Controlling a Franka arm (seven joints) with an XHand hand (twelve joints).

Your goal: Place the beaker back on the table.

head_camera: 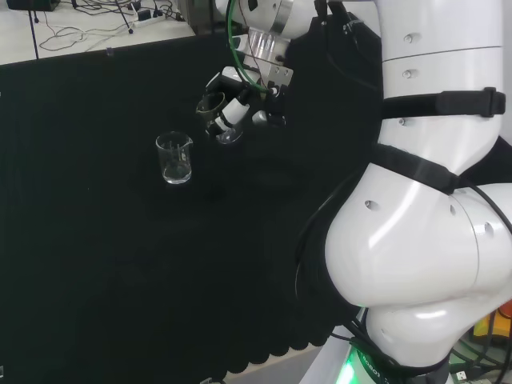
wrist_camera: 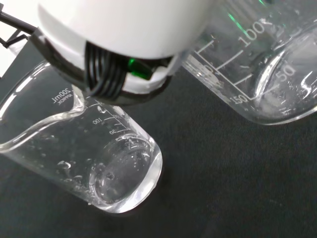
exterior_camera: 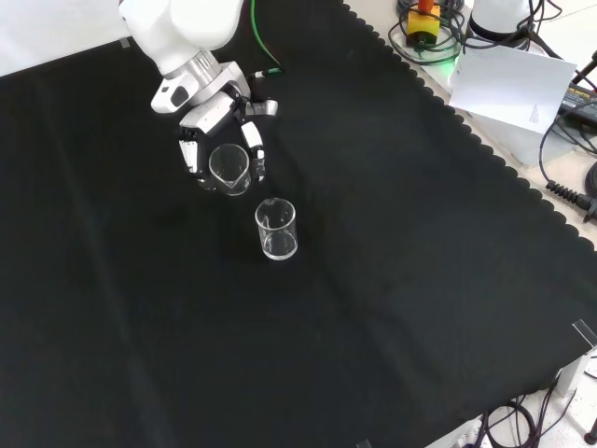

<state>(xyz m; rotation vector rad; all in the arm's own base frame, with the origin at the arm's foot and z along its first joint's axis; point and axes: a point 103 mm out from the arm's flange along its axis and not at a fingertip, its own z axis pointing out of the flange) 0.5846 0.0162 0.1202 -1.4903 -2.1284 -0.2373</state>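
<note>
The hand (exterior_camera: 207, 114) hangs above the black-clothed table (exterior_camera: 420, 280), its fingers (exterior_camera: 254, 157) curled round a clear glass beaker (exterior_camera: 229, 169) that it holds off the cloth. A second clear beaker (exterior_camera: 276, 230) stands upright on the cloth near the table's middle, just beside the held one. In the wrist view the held beaker (wrist_camera: 257, 69) appears apart from the standing beaker (wrist_camera: 94, 158).

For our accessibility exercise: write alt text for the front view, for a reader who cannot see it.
The robot's hand, fingers curled round a clear beaker, is above a black cloth. A second clear beaker stands upright on the cloth just below and right of it.
</note>
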